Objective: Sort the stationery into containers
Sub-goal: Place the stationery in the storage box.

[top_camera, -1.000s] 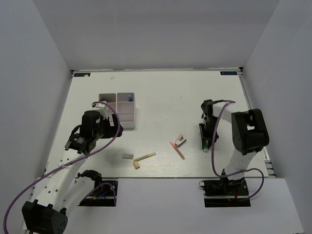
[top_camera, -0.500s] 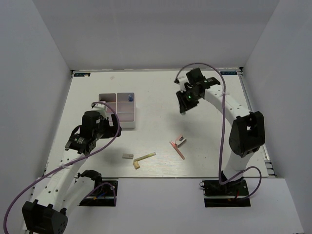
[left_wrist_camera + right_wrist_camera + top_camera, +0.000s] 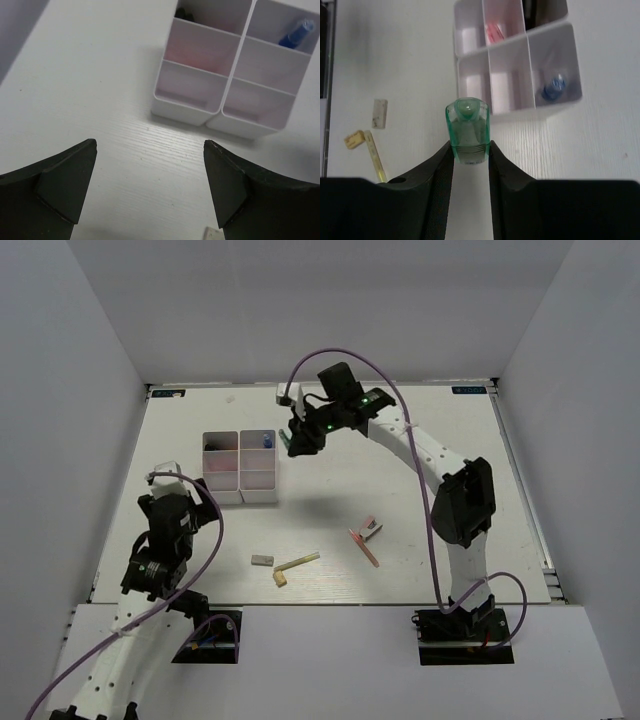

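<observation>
Green tube pinched by right gripper, clear only from its wrist, left gripper spread

The desk was white board with a fine wood grain and a matt finish. The organizer box was smooth, thin-walled white plastic, faintly see-through, with a pink tinge and a soft sheen. The left gripper had jaws of matt black plastic, and the right gripper had jaws that looked the same. Pinched in the right jaws, the green tube was glossy, clear-tinted plastic with a highlight on its rounded end. In one compartment, a blue cap was shiny translucent plastic. The grey block looked dull and chalky. The cable had a smooth purple sheath.
</observation>
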Robot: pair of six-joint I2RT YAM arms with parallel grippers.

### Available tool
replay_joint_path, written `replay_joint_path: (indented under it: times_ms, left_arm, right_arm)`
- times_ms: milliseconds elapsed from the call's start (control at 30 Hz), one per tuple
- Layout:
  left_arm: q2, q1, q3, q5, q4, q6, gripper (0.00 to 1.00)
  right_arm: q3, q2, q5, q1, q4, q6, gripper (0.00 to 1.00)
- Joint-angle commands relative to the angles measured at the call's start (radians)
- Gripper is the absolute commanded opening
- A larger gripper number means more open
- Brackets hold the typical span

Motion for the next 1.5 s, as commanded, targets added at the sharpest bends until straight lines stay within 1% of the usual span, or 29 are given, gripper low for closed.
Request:
replay_joint_path:
  times_ms: [0,33,67,100,133,167,233,300,333,367,400,467,500,533,667,867,1133,1433,1467]
  left_arm:
    - [-0.023,0.005,-0.010,-0.109,0.037,-0.002,0.97]
    - [-0.026,0.005,-0.011,-0.125,0.037,-0.002,0.97]
    - [-0.029,0.005,-0.008,-0.128,0.036,-0.003,0.97]
    - [-0.031,0.006,-0.014,-0.131,0.037,-0.005,0.97]
    - [-0.041,0.003,-0.016,-0.132,0.040,-0.005,0.97]
    - [-0.047,0.008,-0.019,-0.132,0.043,-0.005,0.97]
    - [-0.050,0.006,-0.023,-0.134,0.042,-0.006,0.97]
    - [-0.057,0.007,-0.022,-0.134,0.042,-0.008,0.97]
    - [-0.061,0.007,-0.022,-0.134,0.045,-0.008,0.97]
    - [-0.064,0.005,-0.022,-0.136,0.045,-0.008,0.97]
    - [-0.064,0.006,-0.022,-0.137,0.043,-0.011,0.97]
    - [-0.072,0.007,-0.022,-0.140,0.042,-0.009,0.97]
    - [-0.072,0.007,-0.023,-0.142,0.042,-0.012,0.97]
    - [-0.073,0.007,-0.023,-0.142,0.046,-0.011,0.97]
    - [-0.080,0.006,-0.025,-0.149,0.043,-0.009,0.97]
    - [-0.075,0.008,-0.025,-0.145,0.048,-0.012,0.97]
    - [-0.078,0.007,-0.023,-0.145,0.045,-0.011,0.97]
    - [-0.086,0.005,-0.026,-0.146,0.045,-0.012,0.97]
    - [-0.089,0.006,-0.026,-0.146,0.045,-0.014,0.98]
  right_arm:
    - [-0.027,0.018,-0.170,0.033,0.293,0.062,0.00]
    - [-0.038,0.028,-0.175,0.051,0.350,0.092,0.00]
    - [-0.047,0.032,-0.173,0.059,0.498,0.125,0.00]
    - [-0.045,0.043,-0.167,0.064,0.534,0.205,0.00]
    - [-0.010,0.083,-0.164,0.085,0.569,0.228,0.00]
    - [0.004,0.100,-0.162,0.093,0.652,0.272,0.00]
    - [0.036,0.156,-0.146,0.110,0.727,0.361,0.00]
    - [0.036,0.196,-0.147,0.116,0.896,0.397,0.00]
    - [0.060,0.215,-0.156,0.124,0.945,0.427,0.00]
    - [0.080,0.265,-0.162,0.128,0.951,0.429,0.00]
    - [0.124,0.282,-0.164,0.141,0.933,0.422,0.00]
    - [0.146,0.322,-0.143,0.148,0.945,0.400,0.00]
    - [0.143,0.330,-0.114,0.157,1.009,0.396,0.00]
    - [0.143,0.338,-0.101,0.162,1.033,0.394,0.00]
    - [0.198,0.417,-0.061,0.165,1.071,0.392,0.00]
    - [0.143,0.424,-0.044,0.176,1.120,0.327,0.00]
    - [0.114,0.434,-0.035,0.179,1.110,0.268,0.00]
    - [0.028,0.416,-0.050,0.193,1.096,0.181,0.00]
    - [0.027,0.417,-0.046,0.197,1.085,0.167,0.00]
